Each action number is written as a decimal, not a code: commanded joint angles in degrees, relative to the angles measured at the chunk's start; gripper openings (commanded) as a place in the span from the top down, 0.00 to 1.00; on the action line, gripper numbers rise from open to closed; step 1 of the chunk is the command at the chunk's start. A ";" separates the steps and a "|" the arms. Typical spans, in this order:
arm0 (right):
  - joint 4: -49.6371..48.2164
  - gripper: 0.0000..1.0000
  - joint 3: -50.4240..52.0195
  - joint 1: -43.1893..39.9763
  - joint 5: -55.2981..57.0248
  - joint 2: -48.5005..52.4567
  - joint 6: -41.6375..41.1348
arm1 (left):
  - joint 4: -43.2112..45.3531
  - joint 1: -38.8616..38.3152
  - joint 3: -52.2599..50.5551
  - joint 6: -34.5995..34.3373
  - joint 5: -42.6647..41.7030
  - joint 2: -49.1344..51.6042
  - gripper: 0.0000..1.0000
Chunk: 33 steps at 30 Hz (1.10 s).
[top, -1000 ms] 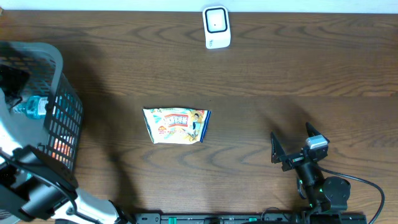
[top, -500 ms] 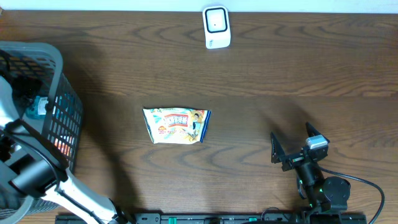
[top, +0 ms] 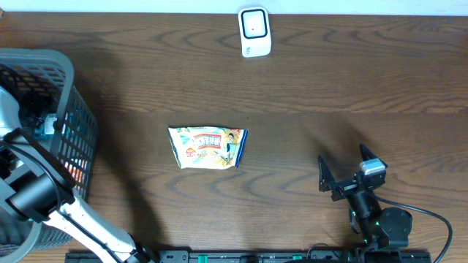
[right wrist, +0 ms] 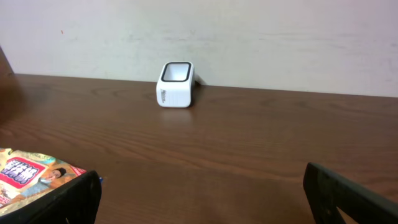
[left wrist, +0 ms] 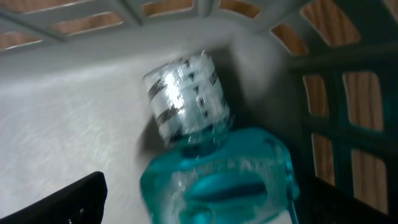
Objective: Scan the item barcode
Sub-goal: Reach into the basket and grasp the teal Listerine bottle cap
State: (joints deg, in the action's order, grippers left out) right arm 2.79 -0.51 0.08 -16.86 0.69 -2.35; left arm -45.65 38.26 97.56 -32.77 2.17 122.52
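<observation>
Overhead: the scanner (top: 254, 31) stands at the far edge of the table (top: 351, 88). A snack bag (top: 208, 147) lies mid-table. The right gripper (top: 345, 169) sits at the near edge, jaws wide and empty. The left arm (top: 33, 193) reaches into the basket (top: 73, 80).

Left wrist: the left gripper (left wrist: 202, 205) is spread open either side of the teal bottle (left wrist: 211, 180), which lies in a basket corner, ungripped.

Right wrist: the scanner is ahead and the bag is at lower left.

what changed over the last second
The left pincer pushed further into the basket, toward the bottle; it is open, with nothing gripped. The bag, scanner and right pincer stayed put.
</observation>
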 commanded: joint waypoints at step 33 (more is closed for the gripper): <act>0.17 0.01 0.20 0.39 0.26 -0.35 -0.37 | 5.40 -0.39 -10.86 9.73 -5.81 0.13 0.45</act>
State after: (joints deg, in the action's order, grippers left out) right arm 2.79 -0.51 0.08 -16.86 0.69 -2.35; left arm -38.48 38.20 88.71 -25.17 -0.08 120.22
